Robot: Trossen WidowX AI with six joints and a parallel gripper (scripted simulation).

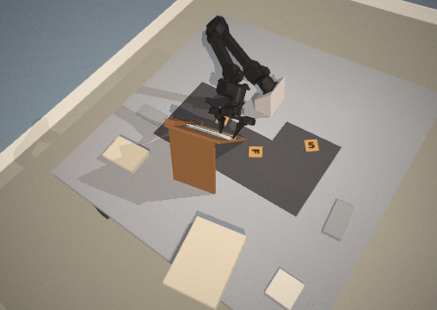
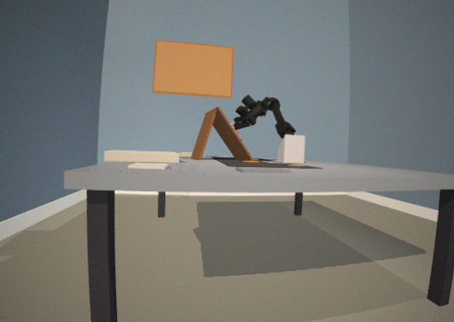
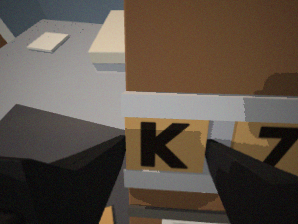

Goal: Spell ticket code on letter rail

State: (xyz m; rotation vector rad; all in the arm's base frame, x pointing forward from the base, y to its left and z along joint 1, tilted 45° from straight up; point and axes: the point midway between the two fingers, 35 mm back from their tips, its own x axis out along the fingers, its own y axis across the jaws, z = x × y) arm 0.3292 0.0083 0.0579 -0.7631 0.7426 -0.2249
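Observation:
My gripper (image 1: 228, 135) (image 3: 164, 143) is shut on the K tile (image 3: 150, 145), at the left, open end of the rail (image 3: 175, 106). The K reads upright between the rail's two lips, its left edge about level with the rail's end. A tile showing a 7 or Z (image 3: 272, 134) is in the rail to its right, across a small gap; my finger hides its lower part. The rail is on the sloping brown board (image 3: 210, 45) (image 1: 193, 166) (image 2: 203, 137). The F tile (image 1: 255, 151) and a 5 or S tile (image 1: 311, 145) lie on the dark mat (image 1: 275, 176). The ticket's code is not readable.
Another orange tile (image 1: 222, 120) lies partly hidden beneath the gripper. A white block (image 1: 271, 103) (image 2: 294, 149) stands beside the arm. A large cream block (image 1: 206, 261), a small cream block (image 1: 126, 154), a white square (image 1: 285, 288) and a grey slab (image 1: 338, 219) lie around the board.

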